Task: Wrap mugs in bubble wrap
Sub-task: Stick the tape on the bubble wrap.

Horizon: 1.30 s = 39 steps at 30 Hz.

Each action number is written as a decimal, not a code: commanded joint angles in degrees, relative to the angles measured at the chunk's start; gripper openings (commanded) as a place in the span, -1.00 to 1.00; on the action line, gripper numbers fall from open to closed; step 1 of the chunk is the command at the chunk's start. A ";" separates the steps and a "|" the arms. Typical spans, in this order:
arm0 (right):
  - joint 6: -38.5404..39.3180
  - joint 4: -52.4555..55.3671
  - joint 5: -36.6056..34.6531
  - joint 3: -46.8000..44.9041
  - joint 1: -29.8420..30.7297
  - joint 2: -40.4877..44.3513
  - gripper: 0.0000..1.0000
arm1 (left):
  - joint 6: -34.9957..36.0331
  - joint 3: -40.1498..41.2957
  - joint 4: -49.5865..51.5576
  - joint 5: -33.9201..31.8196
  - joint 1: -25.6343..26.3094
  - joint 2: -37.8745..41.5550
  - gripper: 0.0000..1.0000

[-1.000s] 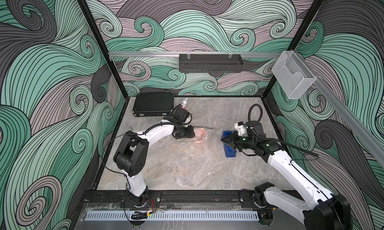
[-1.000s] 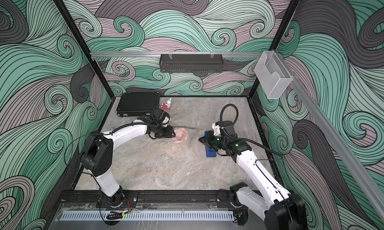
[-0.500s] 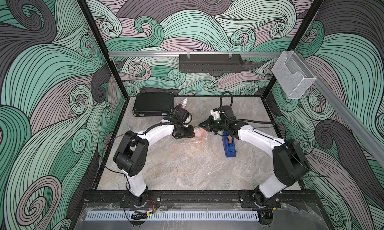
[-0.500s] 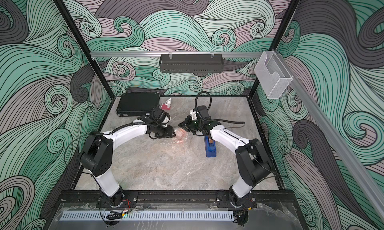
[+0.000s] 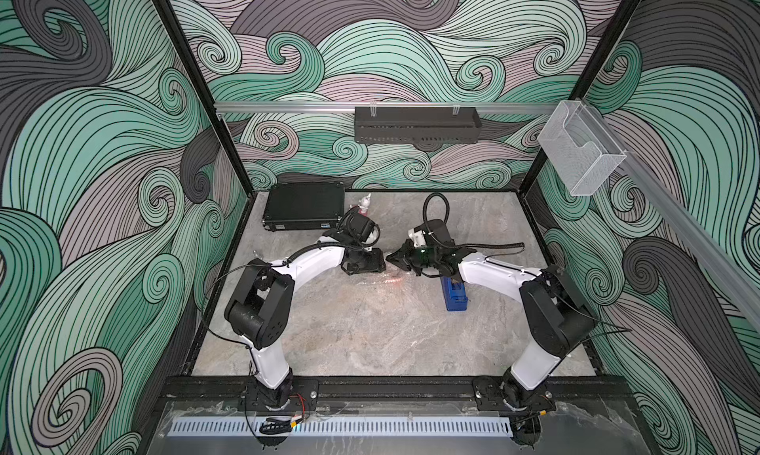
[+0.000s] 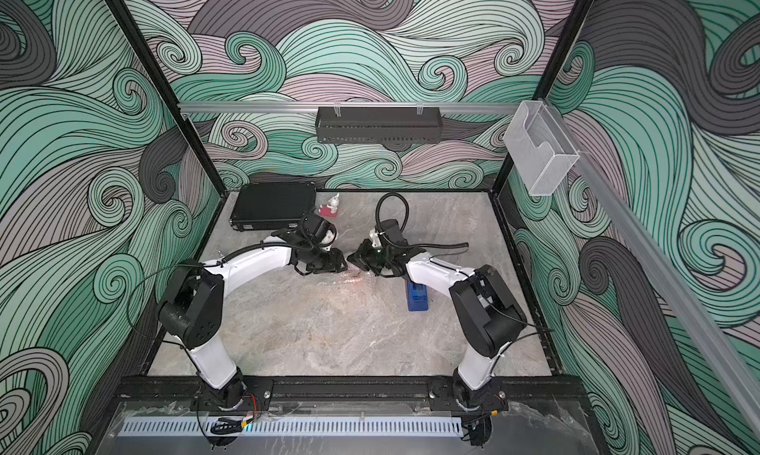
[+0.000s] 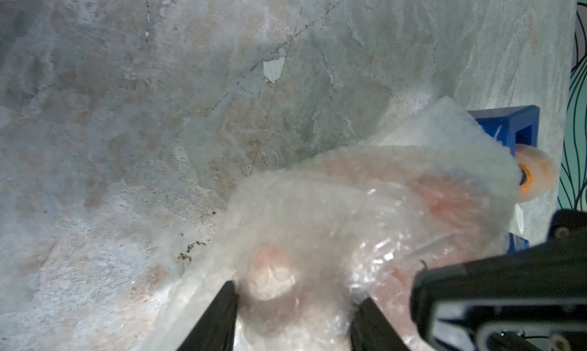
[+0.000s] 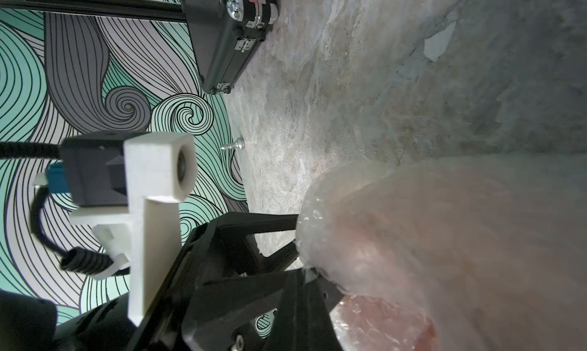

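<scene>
1. The left gripper (image 7: 293, 298) clasped the orange mug (image 7: 444, 200), swathed in bubble wrap (image 7: 317, 225), at the middle of the table (image 5: 370, 342), between the two arms
2. The right gripper (image 8: 309, 274), jaws closed, pressed its tips against the wrap, near the blue tape dispenser (image 5: 454, 298)

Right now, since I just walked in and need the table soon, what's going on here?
Both arms meet mid-table over an orange mug already bundled in bubble wrap. The left gripper clasps the bundle between its fingers; the right gripper, shut, seems to pinch the wrap's edge. A blue tape dispenser lies by the right arm, untouched.
</scene>
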State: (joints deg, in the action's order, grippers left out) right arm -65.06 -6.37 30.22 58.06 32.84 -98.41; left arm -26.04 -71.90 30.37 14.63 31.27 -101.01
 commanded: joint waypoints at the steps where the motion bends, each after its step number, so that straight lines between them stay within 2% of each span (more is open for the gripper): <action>1: -0.51 -0.86 -1.36 -1.49 0.43 0.56 -1.00 | 0.62 -0.52 1.27 1.27 0.90 0.53 0.02; 31: 2.77 3.55 -1.33 -3.26 2.14 4.21 -1.00 | 0.47 -0.43 1.26 0.73 0.90 1.65 0.02; 39: 4.24 5.70 -1.18 -3.05 2.06 2.46 -1.00 | 0.05 -0.70 1.36 -0.16 0.90 5.13 0.03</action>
State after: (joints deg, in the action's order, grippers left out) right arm -61.93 -2.20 28.56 54.59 34.54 -95.48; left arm -26.06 -71.90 30.44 14.61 31.66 -99.63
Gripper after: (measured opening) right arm 0.042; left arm 0.513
